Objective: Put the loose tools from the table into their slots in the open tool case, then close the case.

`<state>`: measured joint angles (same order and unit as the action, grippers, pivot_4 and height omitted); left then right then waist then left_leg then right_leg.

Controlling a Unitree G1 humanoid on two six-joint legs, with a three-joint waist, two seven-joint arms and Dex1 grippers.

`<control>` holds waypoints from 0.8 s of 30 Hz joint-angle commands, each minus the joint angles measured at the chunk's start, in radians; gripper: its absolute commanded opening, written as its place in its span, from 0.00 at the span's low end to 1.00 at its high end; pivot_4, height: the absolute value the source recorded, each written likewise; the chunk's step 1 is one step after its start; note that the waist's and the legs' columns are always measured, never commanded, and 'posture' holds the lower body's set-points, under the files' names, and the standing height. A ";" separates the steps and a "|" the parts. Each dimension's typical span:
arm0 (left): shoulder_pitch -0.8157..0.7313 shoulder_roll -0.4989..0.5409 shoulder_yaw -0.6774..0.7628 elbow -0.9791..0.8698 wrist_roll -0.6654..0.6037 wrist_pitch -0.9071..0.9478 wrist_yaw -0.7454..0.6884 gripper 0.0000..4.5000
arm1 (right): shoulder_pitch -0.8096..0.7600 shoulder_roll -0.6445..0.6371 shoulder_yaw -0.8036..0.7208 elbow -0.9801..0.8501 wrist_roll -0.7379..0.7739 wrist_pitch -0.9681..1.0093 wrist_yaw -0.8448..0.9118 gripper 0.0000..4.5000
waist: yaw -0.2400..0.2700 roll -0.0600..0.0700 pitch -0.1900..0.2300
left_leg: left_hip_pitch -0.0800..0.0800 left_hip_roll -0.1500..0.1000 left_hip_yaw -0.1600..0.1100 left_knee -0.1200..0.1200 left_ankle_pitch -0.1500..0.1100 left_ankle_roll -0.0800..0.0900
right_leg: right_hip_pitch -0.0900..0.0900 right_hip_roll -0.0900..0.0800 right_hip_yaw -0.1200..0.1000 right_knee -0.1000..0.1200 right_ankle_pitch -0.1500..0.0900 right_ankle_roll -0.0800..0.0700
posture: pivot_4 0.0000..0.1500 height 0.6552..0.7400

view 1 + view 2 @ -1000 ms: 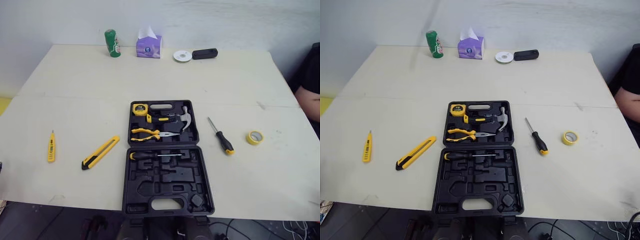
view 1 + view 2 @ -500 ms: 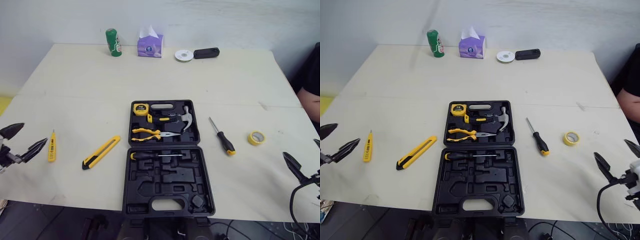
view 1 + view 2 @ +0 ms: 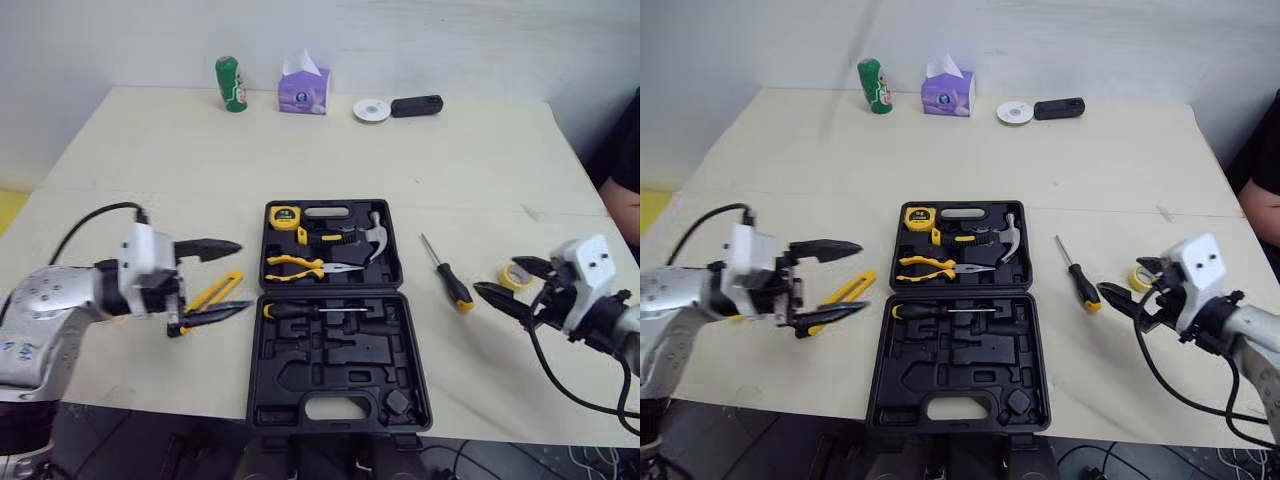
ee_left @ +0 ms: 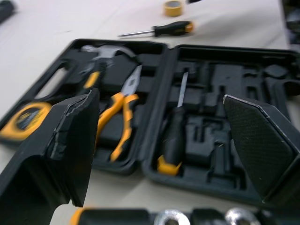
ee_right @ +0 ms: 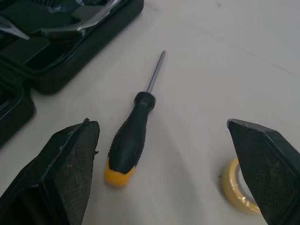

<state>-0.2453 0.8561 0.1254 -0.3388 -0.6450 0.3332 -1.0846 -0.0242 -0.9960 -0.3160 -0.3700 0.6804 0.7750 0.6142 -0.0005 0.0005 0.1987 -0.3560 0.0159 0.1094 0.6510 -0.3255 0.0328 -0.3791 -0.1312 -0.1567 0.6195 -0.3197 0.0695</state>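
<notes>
Yellow-and-black utility knife sits just left of the tool case, lying on a slant with its far end angled toward the case; the left gripper is above it, fingers spread wide and gripping nothing, one on either side of the knife and both pointing at the case; they're not touching it but well above it. So the knife's long axis runs diagonally across the gap rather than square to it; I'd guess the wrist needs a bit of a turn before it squeezes.

Case itself is lying open, with tape measure, pliers, hammer and one screwdriver already seated; plenty of empty slots in the near half.

Just right of the case is the loose screwdriver; shaft pointing away from the robot, yellow-capped handle at the near end, roughly parallel to the case's right edge. The right gripper is just beyond it, further right of the case, wide open and empty; the handle lies ahead of the fingers, closer to one of them, and the yellow tape roll is by the other. Right arm is clearly the nearer one for both.
</notes>
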 commanded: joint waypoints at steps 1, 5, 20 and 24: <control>-0.072 -0.023 -0.071 -0.125 -0.076 0.089 0.001 0.99 | -0.109 -0.053 0.080 -0.060 0.025 0.178 -0.028 1.00 | 0.001 0.000 0.000 | -0.001 0.000 -0.001 0.000 0.000 0.000 | 0.000 0.000 0.000 0.000 0.000 0.000 | 1.00 1.00; -0.107 -0.052 -0.102 -0.154 -0.097 0.134 0.010 0.99 | -0.210 -0.006 0.127 -0.047 0.016 0.297 -0.102 1.00 | 0.003 -0.001 0.000 | -0.002 0.000 -0.001 0.001 0.002 -0.001 | 0.000 0.001 -0.001 -0.001 0.000 0.000 | 1.00 1.00; -0.121 -0.085 -0.124 -0.200 -0.090 0.207 0.033 0.99 | -0.330 0.078 0.216 0.030 -0.044 0.484 -0.148 1.00 | 0.012 -0.002 0.001 | -0.006 -0.001 -0.004 0.004 0.004 0.000 | 0.000 0.002 -0.003 -0.001 0.001 0.002 | 1.00 1.00; -0.117 -0.090 -0.124 -0.203 -0.090 0.213 0.033 0.99 | -0.344 0.092 0.215 0.043 -0.051 0.515 -0.152 1.00 | 0.016 -0.002 0.001 | -0.006 -0.001 -0.004 0.004 0.004 0.000 | 0.000 0.002 -0.003 -0.001 0.001 0.002 | 1.00 1.00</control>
<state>-0.3499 0.7649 -0.0070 -0.5039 -0.7182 0.5470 -1.0491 -0.3523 -0.9059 -0.0846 -0.3167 0.6351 1.2768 0.4621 0.0158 -0.0019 0.2002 -0.3625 0.0153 0.1054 0.6550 -0.3216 0.0332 -0.3792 -0.1293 -0.1600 0.6189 -0.3188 0.0711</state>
